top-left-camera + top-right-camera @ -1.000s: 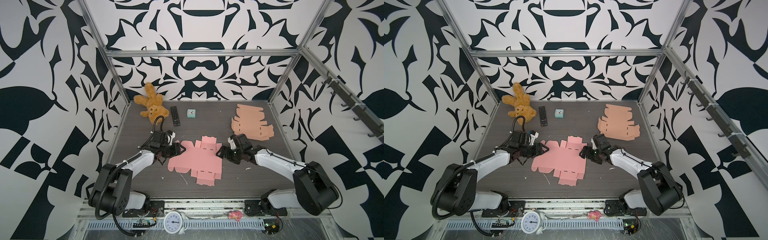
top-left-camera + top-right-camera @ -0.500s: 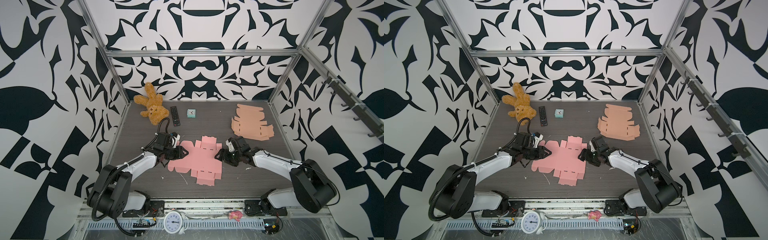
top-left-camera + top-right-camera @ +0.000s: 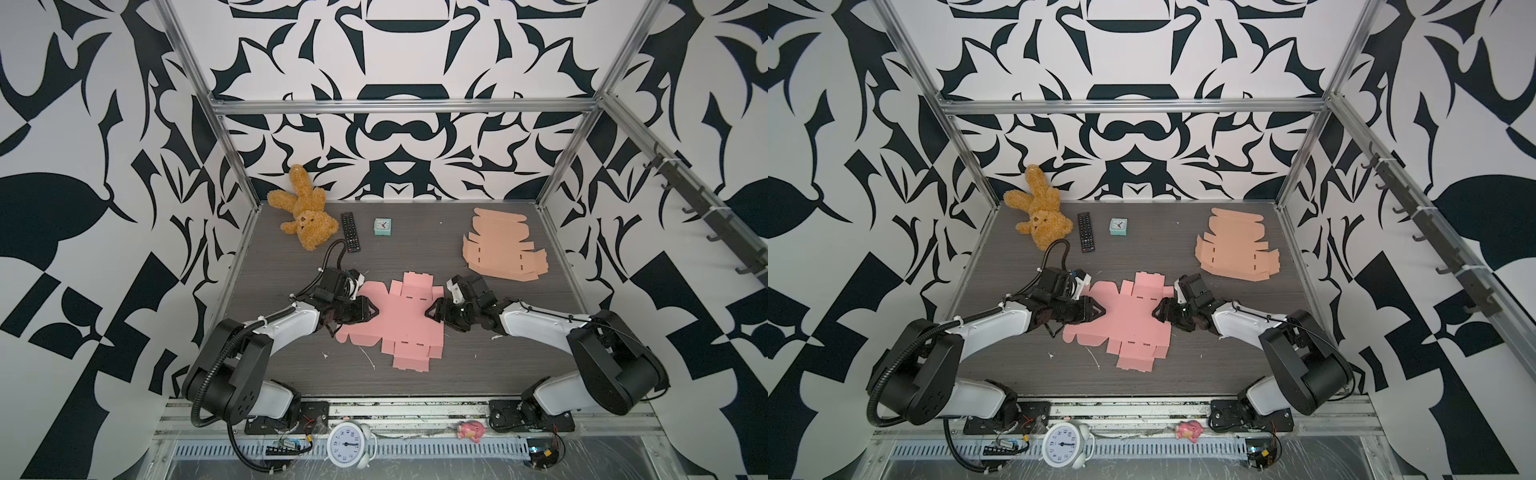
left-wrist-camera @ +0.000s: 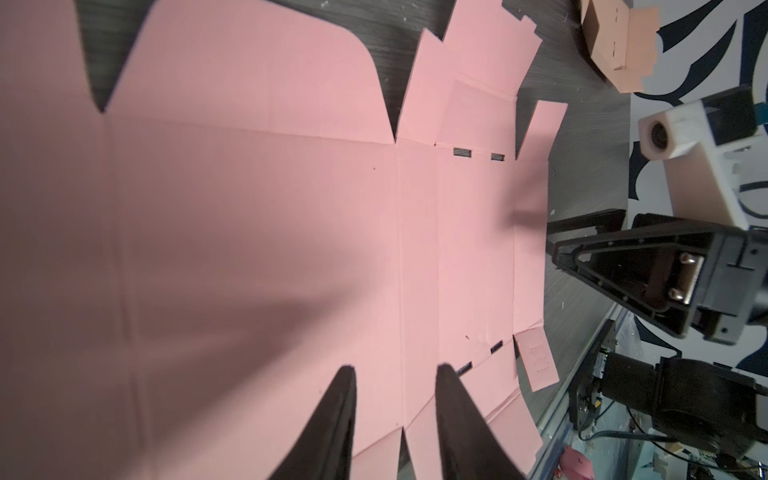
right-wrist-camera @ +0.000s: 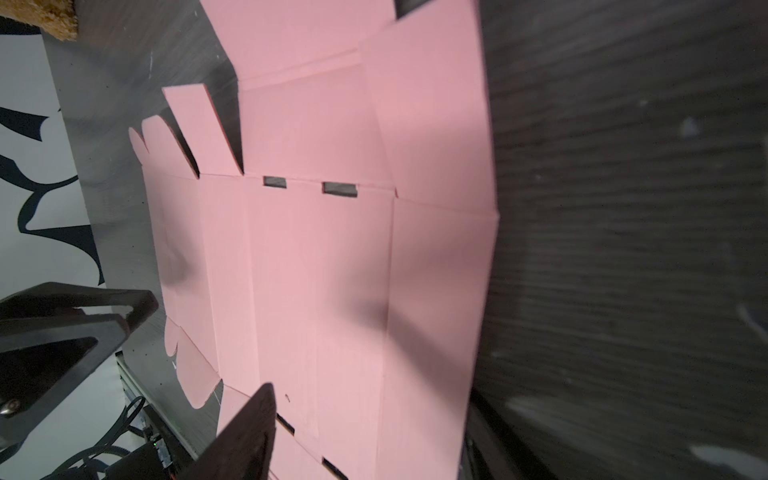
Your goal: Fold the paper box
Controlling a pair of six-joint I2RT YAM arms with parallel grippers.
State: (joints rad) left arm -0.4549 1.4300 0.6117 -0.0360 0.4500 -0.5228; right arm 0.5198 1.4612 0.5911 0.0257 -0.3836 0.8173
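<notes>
Your box (image 3: 399, 322) is an unfolded pink sheet lying flat on the counter (image 3: 519, 357), flaps spread out. It sits about midway between the left and right edges, a little nearer the front edge than the back.

Your left tool (image 3: 372, 311) is low at the box's left side, and in both top views its tips reach in past the sheet's left edge and over the pink. In the left wrist view its two fingers (image 4: 338, 428) are slightly spread. The pink panel shows in the gap and nothing is pinched between them. You cannot tell whether the tips touch the sheet.

Your right tool (image 3: 432, 318) is at the box's right edge, facing the left tool across the sheet. The left wrist view shows its jaws apart, right at that edge. In the right wrist view one finger (image 5: 249, 432) lies over the pink; the second is not clearly seen beyond the sheet's blurred edge. You cannot tell whether the edge sits between the jaws.

A tan sheet (image 3: 498, 245) lies flat near the back right corner, well apart from both tools. A teddy (image 3: 305, 216) lies at the back left corner, with a remote (image 3: 350, 231) just beside it and a small clock (image 3: 381, 227) beside the remote, all near the back edge.
</notes>
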